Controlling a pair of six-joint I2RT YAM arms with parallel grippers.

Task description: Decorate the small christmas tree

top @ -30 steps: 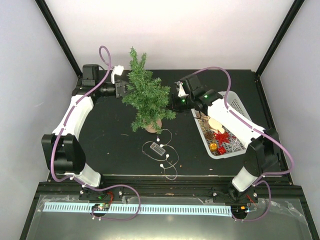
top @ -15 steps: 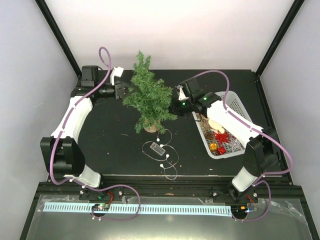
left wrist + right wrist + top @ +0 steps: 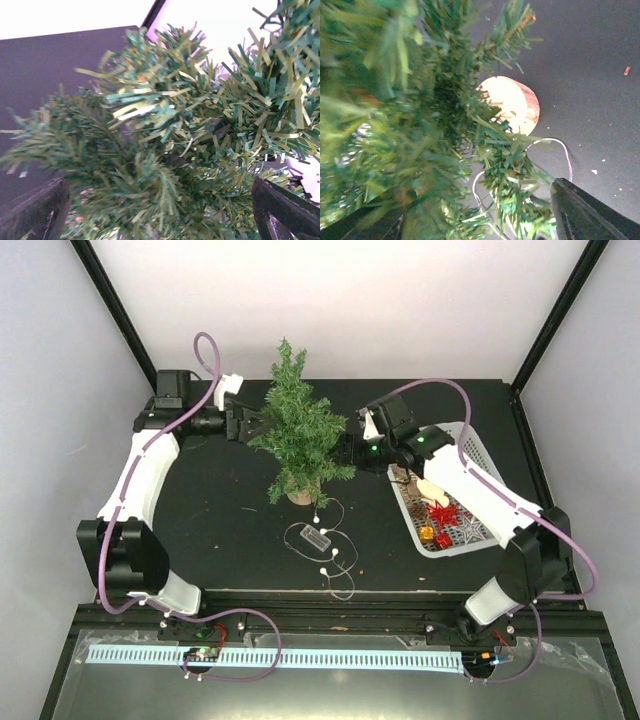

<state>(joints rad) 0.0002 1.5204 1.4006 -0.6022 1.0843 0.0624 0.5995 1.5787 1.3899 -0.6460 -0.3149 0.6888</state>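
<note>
The small christmas tree stands upright on its light-wood stump at the back middle of the black table. My left gripper is level with the tree's left side, its fingers spread wide open with bristly branches between them. On the tree's right side, low down, my right gripper is open too. Its wrist view shows both fingers, the stump and loose branches in the gap. Neither gripper pinches anything.
A white basket on the right holds red, gold and silver ornaments. A string of white lights with a clear battery box lies in front of the tree, and its wire runs past the stump.
Both grippers were shut on the tree's branches and have opened. The tree, tilted left before, has swung upright. The right arm has drawn back slightly.
</note>
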